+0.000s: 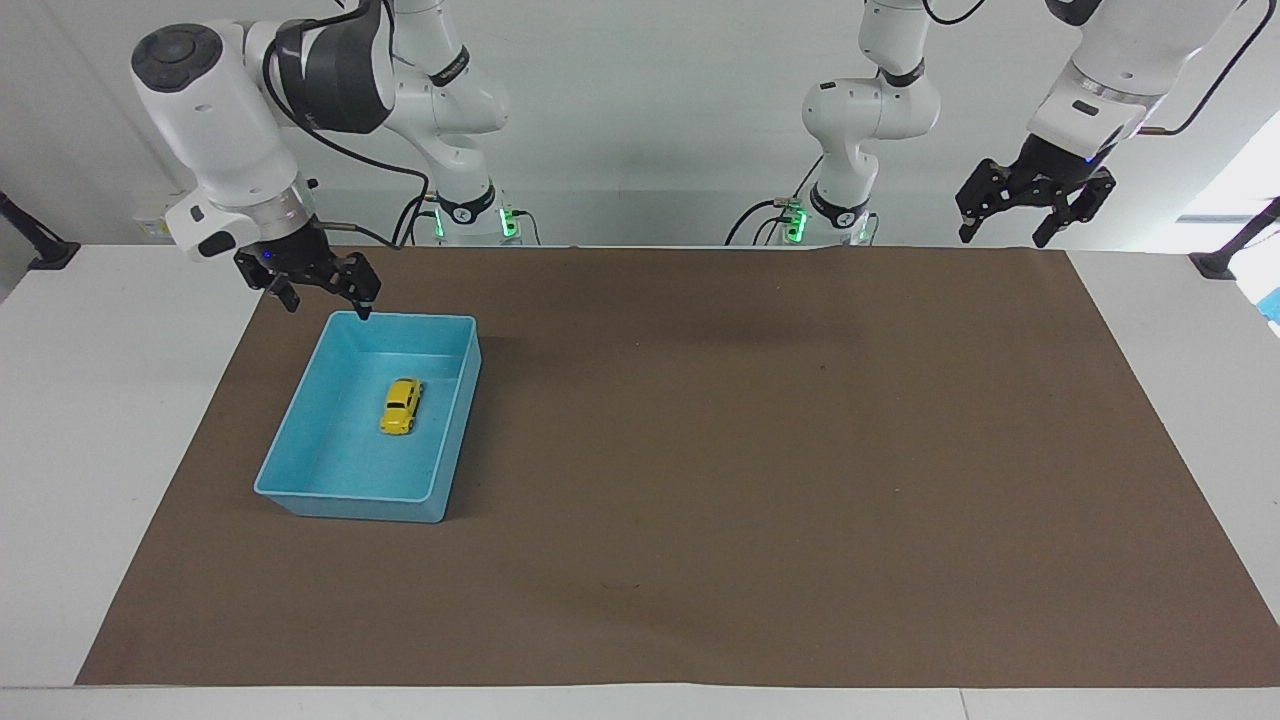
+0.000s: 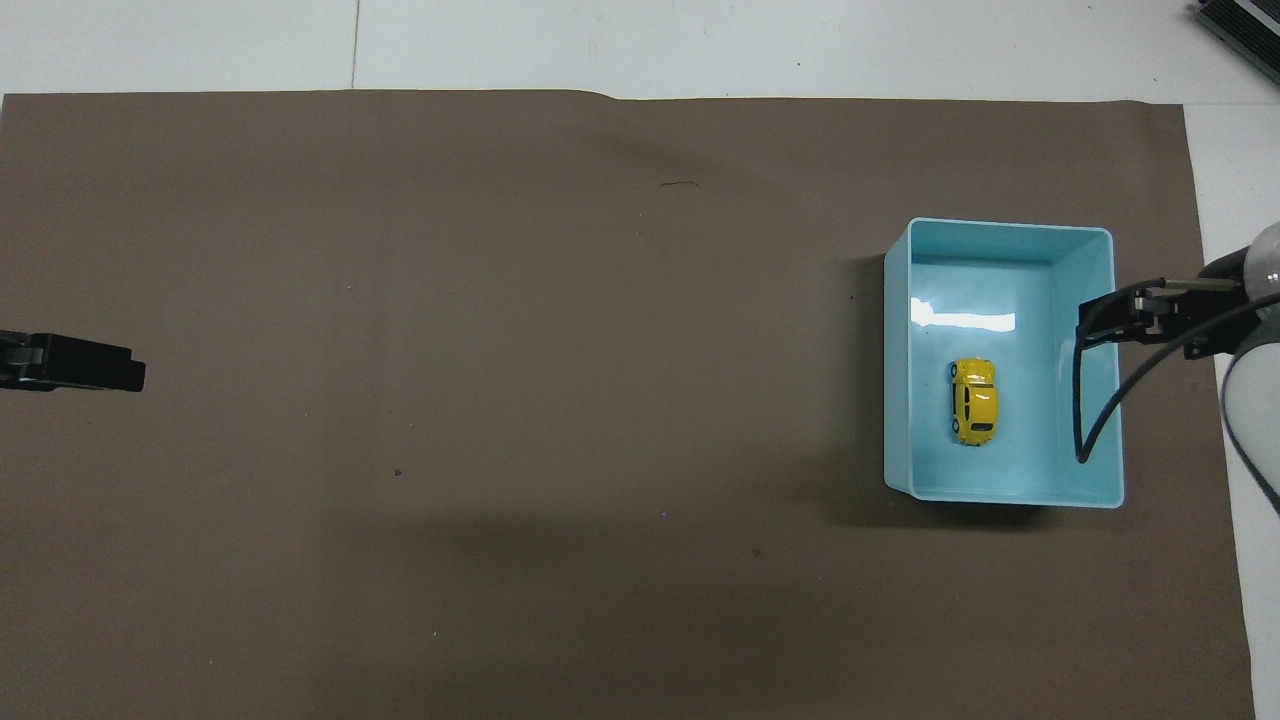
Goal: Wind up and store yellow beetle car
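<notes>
Yellow beetle car point(image 1: 401, 405) sits in the blue bin point(image 1: 300, 497), clear of both grippers. Right gripper point(image 1: 320, 298) hangs spread and empty high over the bin; left gripper point(image 1: 1004, 232) waits open, empty, over the mat edge. I'd lift the right straight away, minding its cable.

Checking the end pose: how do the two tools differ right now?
The right tool hangs high over the blue bin holding the yellow beetle car; the left tool waits high over the left arm's table end, over nothing. Both are open and empty.
</notes>
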You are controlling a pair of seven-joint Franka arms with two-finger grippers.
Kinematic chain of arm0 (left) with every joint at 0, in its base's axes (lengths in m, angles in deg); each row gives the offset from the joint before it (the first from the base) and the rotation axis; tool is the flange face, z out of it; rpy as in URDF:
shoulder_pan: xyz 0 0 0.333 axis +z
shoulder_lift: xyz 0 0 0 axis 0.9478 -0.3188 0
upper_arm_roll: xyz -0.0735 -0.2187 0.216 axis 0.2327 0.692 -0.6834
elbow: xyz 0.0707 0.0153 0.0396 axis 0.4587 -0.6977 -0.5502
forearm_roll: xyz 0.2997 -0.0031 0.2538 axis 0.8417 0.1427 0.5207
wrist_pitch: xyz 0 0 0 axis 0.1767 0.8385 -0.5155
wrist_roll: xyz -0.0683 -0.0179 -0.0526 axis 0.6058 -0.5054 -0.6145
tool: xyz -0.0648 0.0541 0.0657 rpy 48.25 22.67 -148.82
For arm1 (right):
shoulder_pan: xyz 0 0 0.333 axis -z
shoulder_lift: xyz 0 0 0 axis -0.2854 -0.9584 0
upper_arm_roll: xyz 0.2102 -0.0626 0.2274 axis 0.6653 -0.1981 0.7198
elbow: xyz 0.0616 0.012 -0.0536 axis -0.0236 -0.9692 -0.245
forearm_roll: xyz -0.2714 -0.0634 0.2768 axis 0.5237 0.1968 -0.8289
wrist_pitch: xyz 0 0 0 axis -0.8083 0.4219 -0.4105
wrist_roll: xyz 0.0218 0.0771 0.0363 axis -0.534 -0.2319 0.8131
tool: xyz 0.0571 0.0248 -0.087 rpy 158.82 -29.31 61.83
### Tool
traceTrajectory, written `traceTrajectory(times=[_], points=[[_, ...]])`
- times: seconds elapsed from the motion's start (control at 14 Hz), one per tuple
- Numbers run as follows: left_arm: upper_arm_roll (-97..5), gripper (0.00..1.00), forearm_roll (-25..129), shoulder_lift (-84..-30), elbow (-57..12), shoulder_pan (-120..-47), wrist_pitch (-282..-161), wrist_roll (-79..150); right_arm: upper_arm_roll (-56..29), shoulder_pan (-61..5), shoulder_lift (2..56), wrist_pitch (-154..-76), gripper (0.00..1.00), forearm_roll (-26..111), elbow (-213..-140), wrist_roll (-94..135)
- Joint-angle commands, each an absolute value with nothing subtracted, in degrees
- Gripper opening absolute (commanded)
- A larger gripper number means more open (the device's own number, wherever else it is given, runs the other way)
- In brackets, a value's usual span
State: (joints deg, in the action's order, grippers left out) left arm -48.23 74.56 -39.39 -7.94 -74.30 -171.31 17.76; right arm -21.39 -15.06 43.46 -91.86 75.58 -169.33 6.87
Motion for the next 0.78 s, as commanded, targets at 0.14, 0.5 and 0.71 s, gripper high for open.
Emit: traceTrajectory(times=[0.14, 0.5, 0.71], points=[[-47.9, 1.0, 75.6, -38.0, -9.3, -73.7, -171.5, 17.4, -21.2, -14.0, 41.6, -82.8, 1.0, 74.1, -161.6, 6.2], [-47.9, 1.0, 75.6, -38.0, -9.3, -73.8, -171.5, 17.4, -21.2, -14.3, 41.4, -83.1, 1.0, 73.9, -161.5, 6.2], [-47.8, 1.0, 75.6, -38.0, -9.3, -73.7, -171.5, 17.4, -21.1, -14.4, 41.3, -83.1, 1.0, 73.9, -161.3, 6.7]])
